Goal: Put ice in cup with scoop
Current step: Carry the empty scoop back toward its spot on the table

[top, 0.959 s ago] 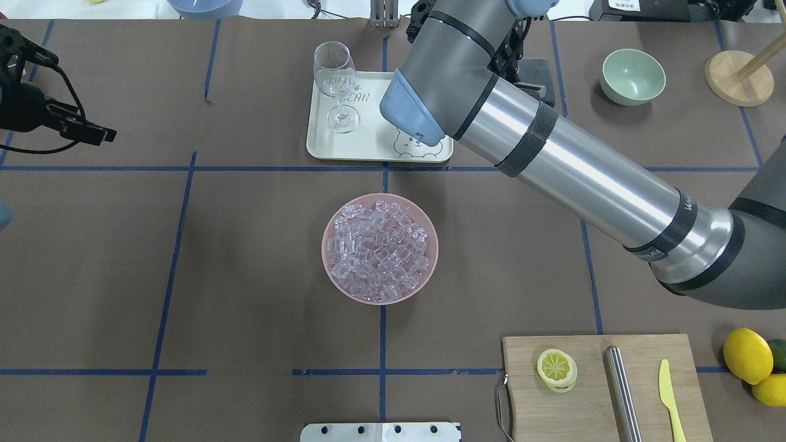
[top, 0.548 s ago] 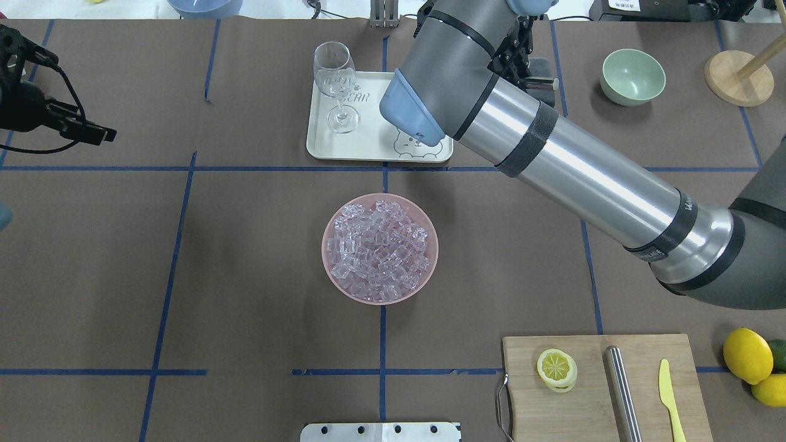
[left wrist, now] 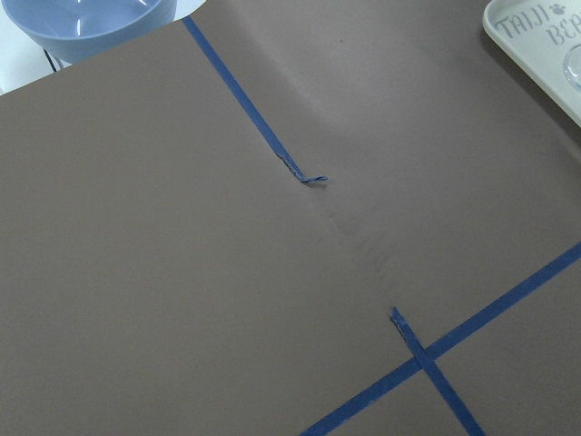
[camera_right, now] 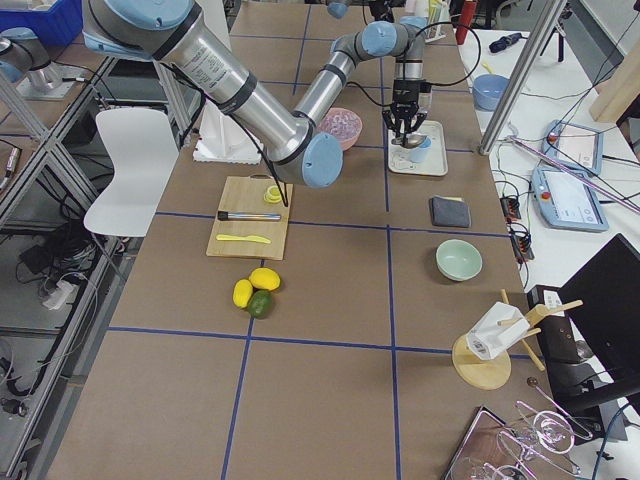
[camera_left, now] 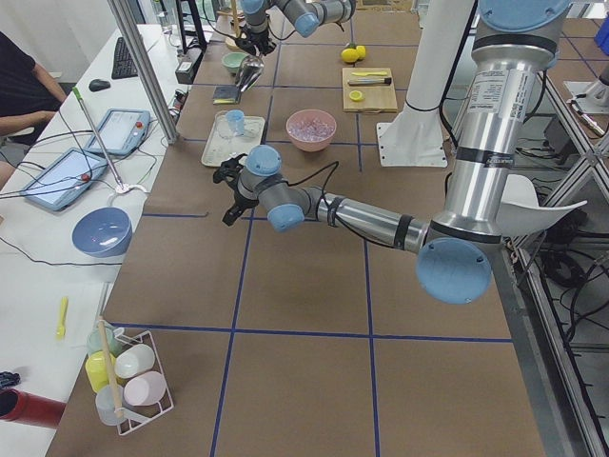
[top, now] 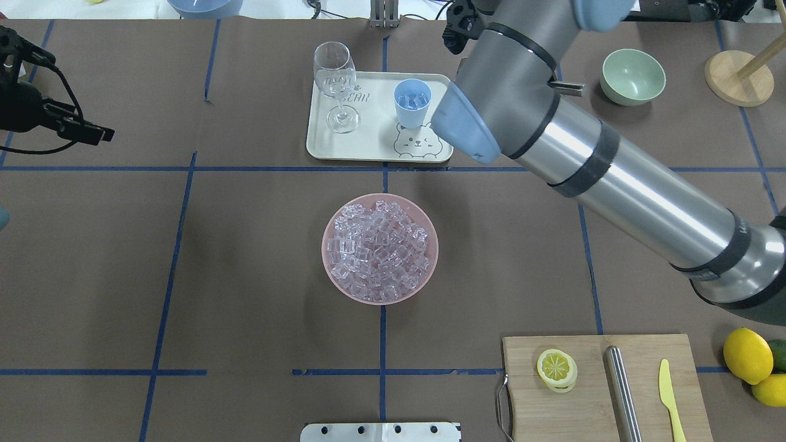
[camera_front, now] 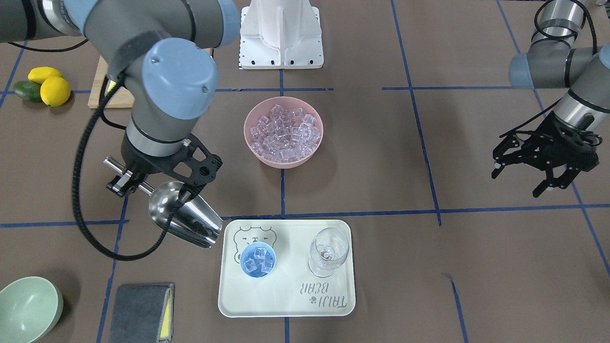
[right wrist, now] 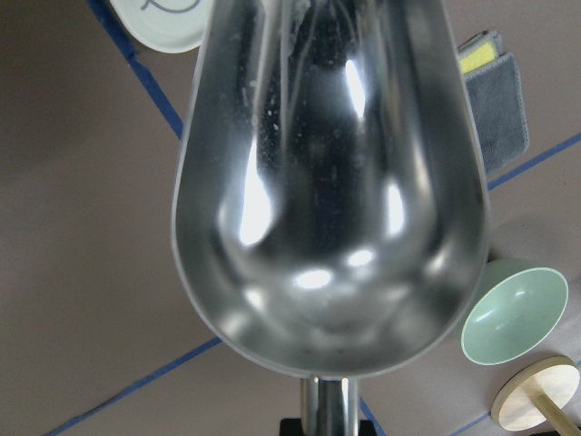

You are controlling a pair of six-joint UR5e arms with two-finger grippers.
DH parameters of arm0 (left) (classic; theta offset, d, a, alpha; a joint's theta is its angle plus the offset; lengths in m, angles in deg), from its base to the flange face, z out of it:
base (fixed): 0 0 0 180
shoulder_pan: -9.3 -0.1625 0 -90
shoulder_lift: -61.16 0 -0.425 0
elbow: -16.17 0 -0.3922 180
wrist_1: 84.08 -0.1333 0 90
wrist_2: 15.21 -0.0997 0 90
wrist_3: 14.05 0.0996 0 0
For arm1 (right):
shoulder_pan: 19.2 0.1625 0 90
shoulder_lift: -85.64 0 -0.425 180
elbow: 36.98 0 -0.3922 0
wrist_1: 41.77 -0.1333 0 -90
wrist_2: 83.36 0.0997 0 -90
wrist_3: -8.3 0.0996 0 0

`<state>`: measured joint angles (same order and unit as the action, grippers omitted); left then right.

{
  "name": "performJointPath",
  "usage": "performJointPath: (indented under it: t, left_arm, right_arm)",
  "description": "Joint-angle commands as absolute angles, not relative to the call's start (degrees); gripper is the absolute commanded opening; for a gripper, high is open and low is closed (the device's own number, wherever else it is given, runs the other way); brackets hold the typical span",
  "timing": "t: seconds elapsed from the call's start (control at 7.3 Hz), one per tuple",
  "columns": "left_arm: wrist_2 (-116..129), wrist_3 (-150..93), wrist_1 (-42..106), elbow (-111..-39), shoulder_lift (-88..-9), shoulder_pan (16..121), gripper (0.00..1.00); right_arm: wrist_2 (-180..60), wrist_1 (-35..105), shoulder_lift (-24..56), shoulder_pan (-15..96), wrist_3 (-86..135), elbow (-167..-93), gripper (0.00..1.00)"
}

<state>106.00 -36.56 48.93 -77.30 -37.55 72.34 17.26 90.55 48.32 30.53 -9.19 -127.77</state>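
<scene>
Swinging rightward since a second ago, the right arm has uncovered the cup (top: pixel 410 114), holding ice (camera_front: pixel 258 257), on the tray (top: pixel 368 148). The front-facing view shows the right gripper (camera_front: pixel 151 186), jaws clamped on the empty scoop (camera_front: pixel 188 219) beside the tray; the left gripper (camera_front: pixel 517 183) has its jaws wide.

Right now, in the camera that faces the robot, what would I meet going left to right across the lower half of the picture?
First the pale green bowl → scoop → cup → wine glass → the robot's open left hand.

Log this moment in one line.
right gripper: shut on empty scoop, beside tray | cup: holds ice | left gripper: open, empty
</scene>
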Motion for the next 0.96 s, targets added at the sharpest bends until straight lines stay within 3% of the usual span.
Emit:
performJointPath:
  t: [0.0, 0.55, 0.82]
  left_arm:
    - [107.6, -36.6, 49.3, -78.8, -34.6, 74.9, 1.0]
    - [109.4, -36.5, 53.2, -80.7, -29.7, 79.0, 1.0]
    - [110.1, -36.5, 52.7, -79.3, -28.3, 80.1, 1.0]
  right_arm:
    - [19.9, 88.9, 39.9, 32.6, -9.5, -136.9, 0.0]
    - [24.9, 86.6, 20.6, 36.6, -5.5, -151.7, 0.0]
    - [30.9, 86.5, 13.3, 39.2, -3.5, -153.7, 0.0]
